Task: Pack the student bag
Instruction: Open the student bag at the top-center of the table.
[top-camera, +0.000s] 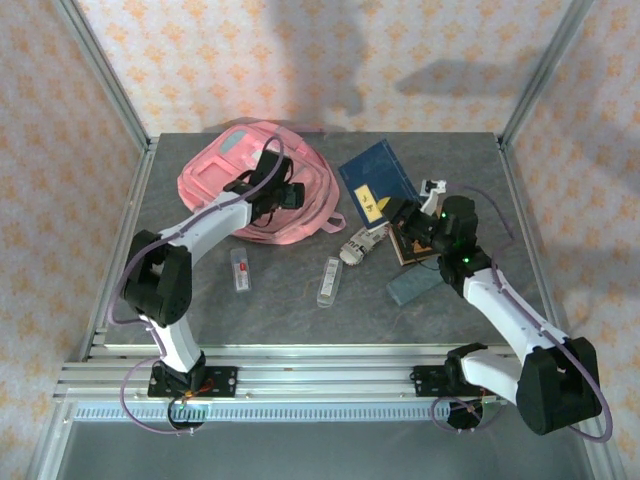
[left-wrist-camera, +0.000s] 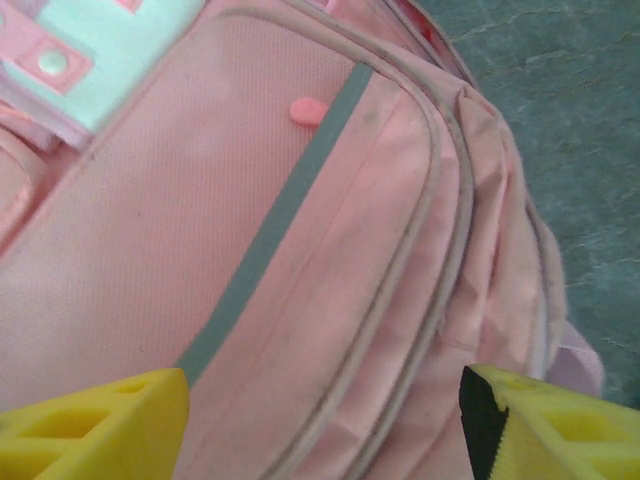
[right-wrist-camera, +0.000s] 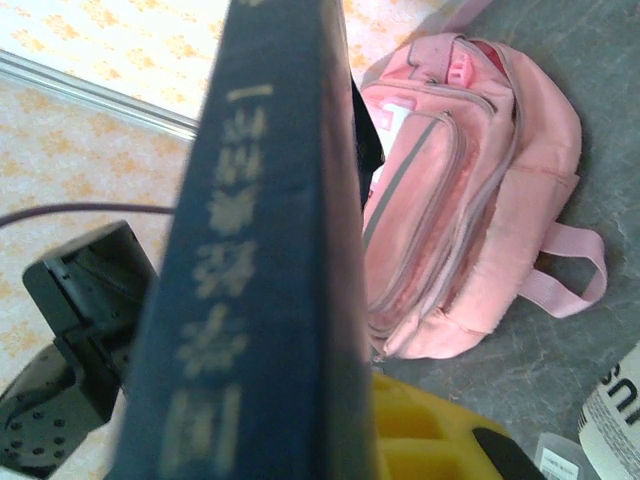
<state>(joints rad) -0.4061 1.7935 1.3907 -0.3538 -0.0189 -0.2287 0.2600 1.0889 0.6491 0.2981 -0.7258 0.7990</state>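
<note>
Top view, left end effector spread wide above the student bag on the worktop, right end effector clamped on a dark blue book, left wrist view, yellow fingers well apart over pink fabric, right wrist view, book spine upright in the grip, bag beyond it.

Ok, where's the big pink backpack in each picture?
Top external: the student bag lies up and left of the middle.
Left wrist: the bag is close up, from the top left corner down to the bottom edge.
Right wrist: the bag is at the upper right, beside the blue book.
Shared landmark: its light blue patch.
</note>
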